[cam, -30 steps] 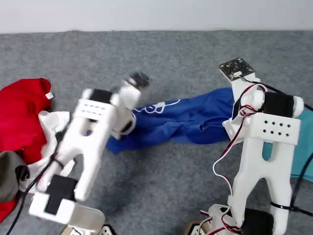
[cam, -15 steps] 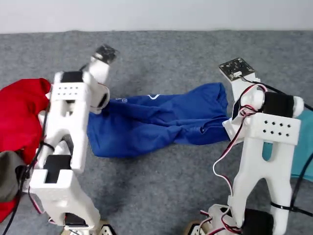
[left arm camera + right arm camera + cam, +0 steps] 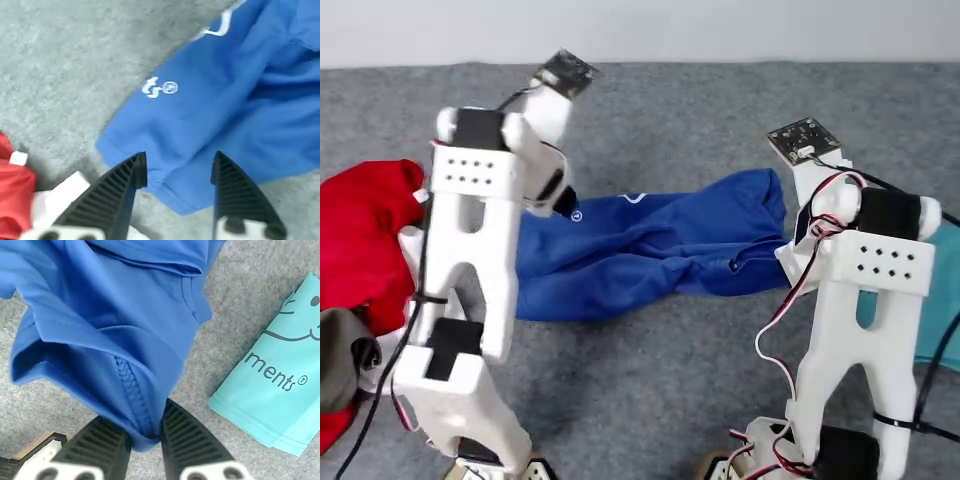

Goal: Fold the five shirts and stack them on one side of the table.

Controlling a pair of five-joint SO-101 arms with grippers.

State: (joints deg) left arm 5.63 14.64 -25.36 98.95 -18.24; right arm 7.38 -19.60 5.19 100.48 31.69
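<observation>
The blue shirt (image 3: 660, 255) is laid out crumpled on the grey bench (image 3: 720, 110), its long axis running across from one arm to the other. One end is pinched between the fingers of the right gripper (image 3: 147, 427), with a bunched fold of hem clamped between them. At the opposite end the left gripper (image 3: 179, 165) is held with its fingers spread. The shirt's free corner is seen directly between their tips and just beyond them, though whether cloth is touched there cannot be told. The coming move is judged to turn on this alignment. The free corner lies straight ahead of the left fingers, and the left arm is much the nearer to that end, so a short descent and a closing should be enough for the corner to be taken. With both ends held, the shirt could be drawn taut along its length. A red shirt (image 3: 365, 240) is heaped just beside that corner, and a folded teal shirt (image 3: 270, 375) lies near the right arm.
</observation>
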